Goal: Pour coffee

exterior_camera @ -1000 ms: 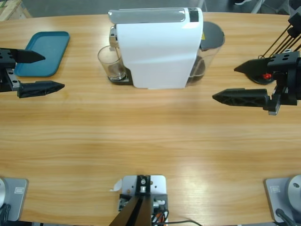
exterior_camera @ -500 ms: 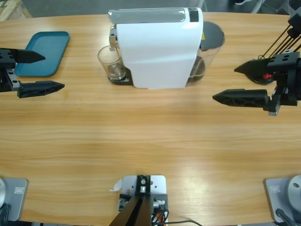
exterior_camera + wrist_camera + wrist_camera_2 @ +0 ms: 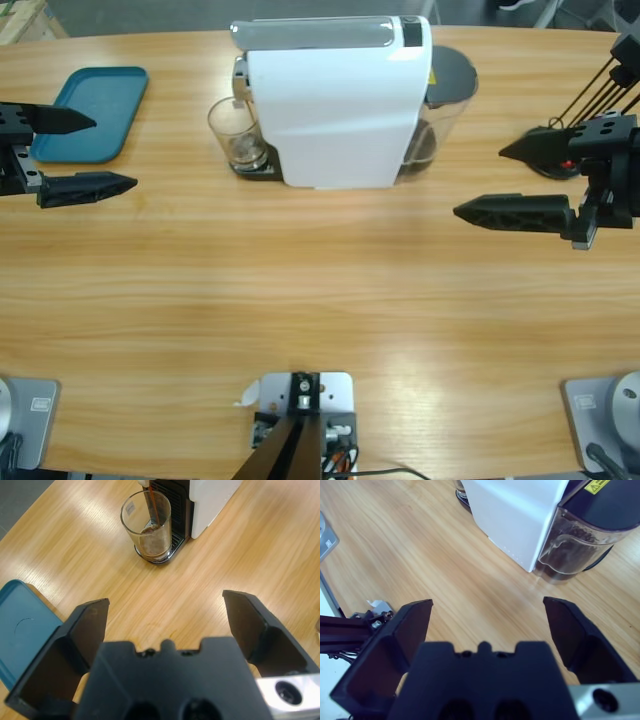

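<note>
A clear round glass (image 3: pixel 236 135) (image 3: pixel 148 526) stands on the drip tray under the spout of a white coffee machine (image 3: pixel 335 100) (image 3: pixel 512 510). A thin brown stream runs into the glass, and a shallow layer of coffee (image 3: pixel 152 539) lies at its bottom. My left gripper (image 3: pixel 85 152) (image 3: pixel 167 625) hangs open at the table's left edge, well apart from the glass, with nothing between its jaws. At the right edge my right gripper (image 3: pixel 490 180) (image 3: pixel 487 625) is open too and empty, pointing toward the machine's water tank (image 3: pixel 575 545) (image 3: pixel 445 95).
A teal tray (image 3: pixel 90 112) (image 3: pixel 20 635) lies at the back left, beside the left gripper. A black stand with thin rods (image 3: pixel 590 100) is at the far right, behind the right gripper. Bare wooden tabletop (image 3: pixel 320 290) stretches across the front.
The right gripper has shifted a hair toward the front; otherwise nothing has visibly moved.
</note>
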